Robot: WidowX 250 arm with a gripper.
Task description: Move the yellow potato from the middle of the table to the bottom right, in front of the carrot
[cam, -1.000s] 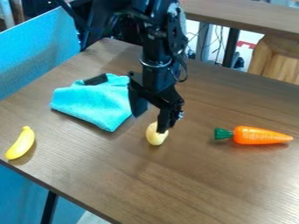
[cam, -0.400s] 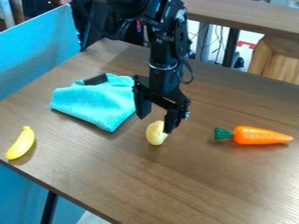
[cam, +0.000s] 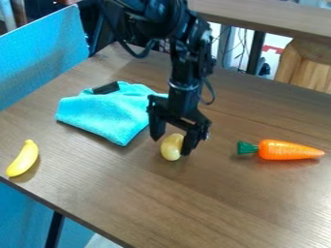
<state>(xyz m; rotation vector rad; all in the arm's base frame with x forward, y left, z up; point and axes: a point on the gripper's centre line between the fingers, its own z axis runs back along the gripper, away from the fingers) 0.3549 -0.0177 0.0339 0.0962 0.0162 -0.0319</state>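
Near the centre of the frame, the black two-finger gripper (cam: 171, 144) points down, fingers spread wide and holding nothing: one at the upper left of a glossy, pale-yellow, oval toy (cam: 171, 147), the other close at its right side, contact unclear. The toy, on a brown wood-grain table (cam: 194, 203), looks light, firm, sturdy and somewhat slippery, best pinched across its narrow middle. Upper left lies a folded turquoise cloth (cam: 103, 114); far left, a curved yellow toy banana (cam: 24, 159); right, a shiny orange, green-topped toy carrot (cam: 288, 150).
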